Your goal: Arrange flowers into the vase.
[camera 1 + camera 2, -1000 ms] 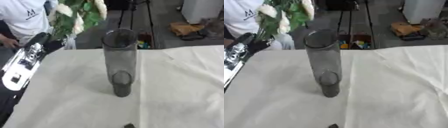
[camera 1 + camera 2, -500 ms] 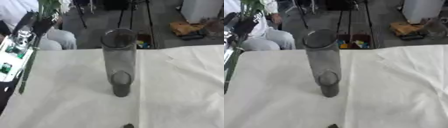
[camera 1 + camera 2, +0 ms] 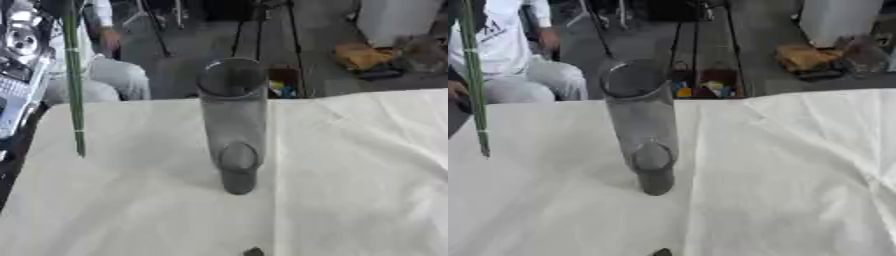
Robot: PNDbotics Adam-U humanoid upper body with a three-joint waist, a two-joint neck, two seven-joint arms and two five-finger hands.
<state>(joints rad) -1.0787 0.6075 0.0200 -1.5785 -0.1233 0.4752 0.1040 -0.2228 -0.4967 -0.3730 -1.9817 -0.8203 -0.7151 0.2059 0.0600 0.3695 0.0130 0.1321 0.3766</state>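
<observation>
A tall grey see-through vase (image 3: 234, 125) stands upright on the white cloth, near the middle of the table. To its left a long green flower stem (image 3: 73, 90) hangs straight down from the top edge. Its cut end is just above the cloth, well apart from the vase. The blooms are out of sight above. My left arm (image 3: 22, 37), black and silver, shows at the upper left beside the stem. Its hand is cut off by the top edge, so the hold on the stem is hidden. My right hand shows in no view.
A white wrinkled cloth (image 3: 350, 175) covers the table. A small dark thing (image 3: 252, 251) lies at the near edge, in front of the vase. Beyond the far edge are stands, boxes and a seated person (image 3: 509, 45).
My left arm has lifted the flowers. The blooms have gone out of the top and the stem now hangs upright at the left, its end lower over the cloth.
</observation>
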